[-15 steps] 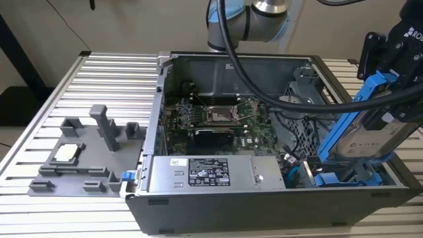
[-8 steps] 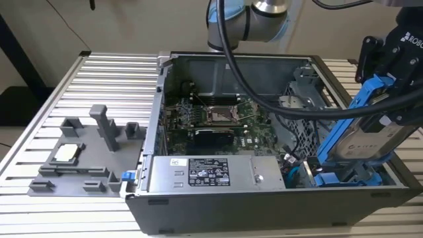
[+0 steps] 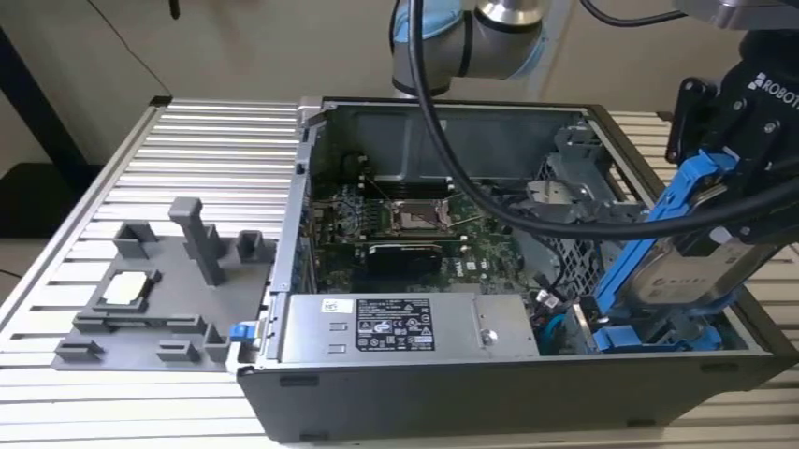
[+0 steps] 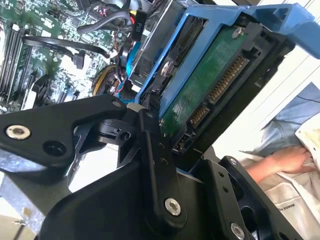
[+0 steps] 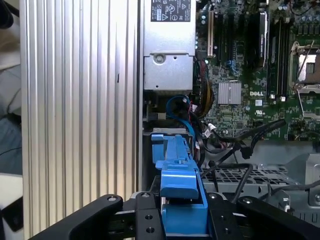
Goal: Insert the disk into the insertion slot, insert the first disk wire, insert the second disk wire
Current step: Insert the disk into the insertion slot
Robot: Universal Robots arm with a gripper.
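The disk, a grey drive in a bright blue carrier, hangs steeply tilted over the exterior view's right end of the open computer case. My gripper is shut on its upper part. Its lower end reaches down inside the case beside the grey perforated drive cage, which holds the insertion slot. How far it has entered is hidden. In the first wrist view the blue carrier sits between my black fingers, next to the cage. The second wrist view shows the disk's green circuit board.
A silver power supply box lies along the case's front, with the motherboard behind it. Black cables cross the case near the cage. A grey fixture stands on the slatted table. A person's hand shows beyond the disk.
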